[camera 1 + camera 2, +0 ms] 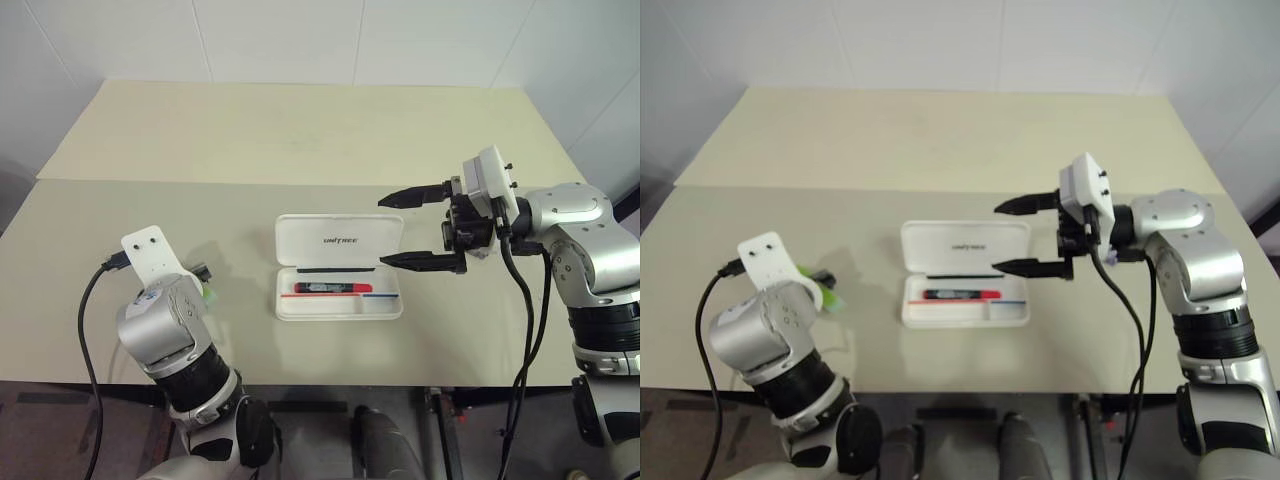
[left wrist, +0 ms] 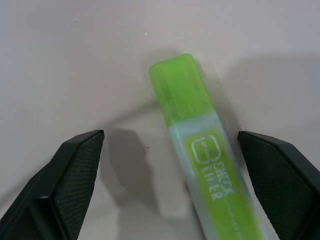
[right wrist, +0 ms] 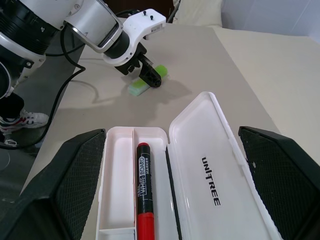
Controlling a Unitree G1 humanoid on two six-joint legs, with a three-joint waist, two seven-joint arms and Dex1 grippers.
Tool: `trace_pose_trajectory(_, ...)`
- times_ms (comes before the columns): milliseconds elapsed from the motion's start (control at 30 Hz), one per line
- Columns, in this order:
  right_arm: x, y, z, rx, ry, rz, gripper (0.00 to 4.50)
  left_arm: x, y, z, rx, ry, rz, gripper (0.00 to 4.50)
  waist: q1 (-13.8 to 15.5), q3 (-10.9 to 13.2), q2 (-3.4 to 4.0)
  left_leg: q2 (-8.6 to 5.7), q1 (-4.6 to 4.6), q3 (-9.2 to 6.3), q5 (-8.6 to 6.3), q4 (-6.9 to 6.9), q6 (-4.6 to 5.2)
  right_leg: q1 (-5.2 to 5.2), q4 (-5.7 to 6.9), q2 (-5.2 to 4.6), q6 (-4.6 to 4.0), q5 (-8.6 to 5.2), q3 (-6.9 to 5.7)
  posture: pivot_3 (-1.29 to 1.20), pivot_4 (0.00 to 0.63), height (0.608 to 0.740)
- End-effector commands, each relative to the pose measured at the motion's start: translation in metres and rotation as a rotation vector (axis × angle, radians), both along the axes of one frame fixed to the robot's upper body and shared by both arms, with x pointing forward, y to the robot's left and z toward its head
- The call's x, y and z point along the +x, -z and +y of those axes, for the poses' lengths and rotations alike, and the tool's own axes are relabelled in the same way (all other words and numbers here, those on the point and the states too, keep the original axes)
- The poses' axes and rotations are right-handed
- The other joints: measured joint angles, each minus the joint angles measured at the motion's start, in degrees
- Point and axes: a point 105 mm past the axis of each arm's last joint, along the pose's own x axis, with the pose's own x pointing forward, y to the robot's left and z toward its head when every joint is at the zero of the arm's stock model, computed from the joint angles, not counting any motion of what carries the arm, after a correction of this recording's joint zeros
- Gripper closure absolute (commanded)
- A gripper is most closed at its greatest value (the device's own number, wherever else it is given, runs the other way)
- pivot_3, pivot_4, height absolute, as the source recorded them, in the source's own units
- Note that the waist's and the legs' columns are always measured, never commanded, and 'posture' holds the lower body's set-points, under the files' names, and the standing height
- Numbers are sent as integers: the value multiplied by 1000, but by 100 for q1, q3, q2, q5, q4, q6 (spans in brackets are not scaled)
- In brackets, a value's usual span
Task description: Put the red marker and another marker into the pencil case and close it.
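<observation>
The white pencil case [image 1: 310, 235] lies open at the table's middle, lid folded back. The red marker [image 1: 330, 289] lies in the tray's long compartment, also seen as the red marker [image 3: 144, 190] in the right wrist view. The lime-green marker [image 2: 200, 145] lies on the table to the left of the case. My left gripper [image 2: 170, 137] is open and straddles it, with a gap between each finger and the barrel. My right gripper [image 1: 381, 232] hovers open at the case's right end, pointing left, with nothing between its fingers.
The beige table [image 1: 300, 130] has a seam running across it behind the case. A black cable [image 1: 85, 330] loops from my left wrist over the front edge. A sneaker [image 3: 22, 120] is on the floor beyond the table's front edge.
</observation>
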Motion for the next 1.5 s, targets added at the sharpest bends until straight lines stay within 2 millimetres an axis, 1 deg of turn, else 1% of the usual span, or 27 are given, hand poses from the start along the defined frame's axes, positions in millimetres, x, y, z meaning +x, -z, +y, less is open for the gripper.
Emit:
trace_pose_trajectory(33, -4, -13, 2, 22, -13, -58, 0, 5, -2, -28, -98, 43, -32, 1254, -19, 0, 0, 0, 0, 0, 0, -1, 0, 0, 0, 0, 0, 0, 0, 0, 150, 740)
trace_pose_trajectory(133, -5, -14, 4, 26, -18, -62, 0, 5, -1, -26, -91, 35, -25, 2181, -43, 0, 0, 0, 1, 0, -1, -5, -1, -1, 1, 0, 0, 0, 0, 0, 150, 740)
trace_pose_trajectory(233, -5, -15, 5, 28, -21, -65, 0, 4, -1, -25, -93, 29, -23, 3219, -60, 0, 0, 0, 1, 0, -1, -6, -1, -2, 1, 0, 0, 0, 0, 0, 150, 740)
trace_pose_trajectory(267, -4, -15, 6, 28, -21, -65, 0, 5, -1, -25, -93, 33, -24, 3475, -63, 0, 0, 0, 1, 0, -2, -6, -1, -1, 1, 0, 0, 0, 0, 0, 150, 740)
trace_pose_trajectory(367, -4, -15, 5, 27, -20, -66, 0, 5, -3, -24, -91, 30, -32, 3493, -73, 0, 0, 0, 1, 0, -2, -5, -1, -1, 2, 0, 0, 0, 0, 0, 150, 740)
trace_pose_trajectory(400, -4, -14, 4, 26, -18, -64, 0, 7, -8, -21, -71, 31, -56, 3493, -77, 0, 0, 0, 1, 0, -2, -4, -1, -1, 2, 0, 0, 0, 0, 0, 150, 740)
trace_pose_trajectory(500, -2, -9, 2, 20, -3, -52, 0, 18, -33, -11, -1, 52, -215, 3493, -77, 0, 0, 0, 1, 0, -2, -4, -1, -2, 4, 0, 0, 0, 0, 0, 150, 740)
trace_pose_trajectory(567, -1, -6, -1, 18, 7, -46, 0, 25, -52, -6, 3, 57, -349, 3493, -62, 0, 0, 0, 1, 0, -1, -3, -2, -1, 4, 0, 1, 0, 0, 0, 150, 740)
trace_pose_trajectory(633, -1, -4, -3, 17, 16, -40, 0, 30, -72, -7, 19, 98, -470, 3493, -33, 0, 0, 0, 0, 0, -1, -2, -2, -1, 3, -1, 1, 1, 0, 0, 150, 740)
trace_pose_trajectory(733, 0, -2, -5, 18, 29, -36, 0, 36, -93, -9, 47, 153, -601, 3493, 2, 0, 0, 0, -1, 0, -1, -3, -2, -2, 2, 0, 1, 1, 0, 0, 150, 740)
trace_pose_trajectory(800, 1, -1, -8, 20, 42, -38, 0, 39, -111, -16, 58, 224, -720, 3493, 16, 0, 0, 0, -2, 1, -1, -4, -2, -2, 1, -1, 1, 1, 0, 0, 150, 740)
trace_pose_trajectory(867, 2, -2, -11, 24, 66, -47, 0, 41, -129, -30, 40, 352, -841, 3493, 20, 0, 0, 0, -3, 1, -1, -3, -2, -2, 0, -1, 1, 1, 0, 0, 150, 740)
trace_pose_trajectory(933, 2, -2, -17, 19, 89, -54, 0, 41, -143, -45, 80, 502, -922, 3493, 23, 0, 0, 0, -5, 1, -1, -3, -2, -3, 0, 0, 1, 1, 0, 0, 150, 740)
trace_pose_trajectory(967, 2, -2, -21, 16, 103, -58, 0, 39, -152, -55, 99, 607, -977, 3493, 22, 0, 0, 0, -4, 1, -1, -2, -2, -2, 1, 0, 1, 1, 0, 0, 150, 740)
trace_pose_trajectory(1000, 1, -3, -25, 13, 119, -62, 0, 35, -160, -64, 159, 720, -1023, 3493, 22, 0, 0, 0, -5, 1, -1, -2, -2, -2, 0, 0, 1, 1, 0, 0, 150, 740)
trace_pose_trajectory(1033, 1, -3, -28, 10, 131, -62, 0, 31, -164, -70, 198, 809, -1056, 3493, 23, 0, 0, 0, -6, 1, -1, -2, -2, -2, -1, 0, 1, 1, 0, 0, 150, 740)
trace_pose_trajectory(1100, -2, -2, -41, -1, 172, -63, 0, 21, -166, -83, 217, 1014, -1103, 3493, 19, -1, 2, 0, -5, 3, -2, -5, -1, -2, -1, -1, 0, 0, 1, 0, 150, 740)
trace_pose_trajectory(1167, -6, 0, -50, -16, 205, -62, 0, 8, -165, -95, 243, 1230, -1135, 3493, 19, 0, 2, 0, -5, 4, -3, -8, 0, -3, -2, -1, -2, -2, 0, 0, 150, 740)
trace_pose_trajectory(1200, -8, 1, -54, -20, 221, -58, 0, 3, -164, -97, 271, 1310, -1140, 3493, 19, 0, 2, 1, -5, 3, -3, -8, 1, -3, -2, -1, -3, -2, 0, 0, 150, 740)
trace_pose_trajectory(1333, -17, 2, -67, -17, 278, -57, 0, -9, -155, -108, 198, 1578, -1113, 3493, 3, 0, 3, 1, -4, 6, -5, -2, 6, -4, 2, -1, -4, -3, 1, 0, 150, 740)
trace_pose_trajectory(1400, -22, 2, -70, -11, 299, -54, 0, -18, -147, -116, 216, 1734, -1078, 3493, 7, 0, 2, 1, -1, 5, -3, -1, 8, -3, 8, -1, -5, -3, 1, 0, 150, 740)
trace_pose_trajectory(1433, -27, 3, -71, -5, 312, -54, 0, -27, -137, -123, 241, 1860, -1040, 3493, 8, 0, 3, 1, -1, 5, -2, 0, 9, -2, 8, -1, -5, -4, 1, 0, 150, 740)
trace_pose_trajectory(1500, -32, 3, -72, 1, 329, -54, 0, -37, -124, -130, 266, 2005, -985, 3493, 10, 0, 3, 1, 0, 5, -2, -1, 9, -1, 7, -2, -28, -16, 1, 0, 150, 740)
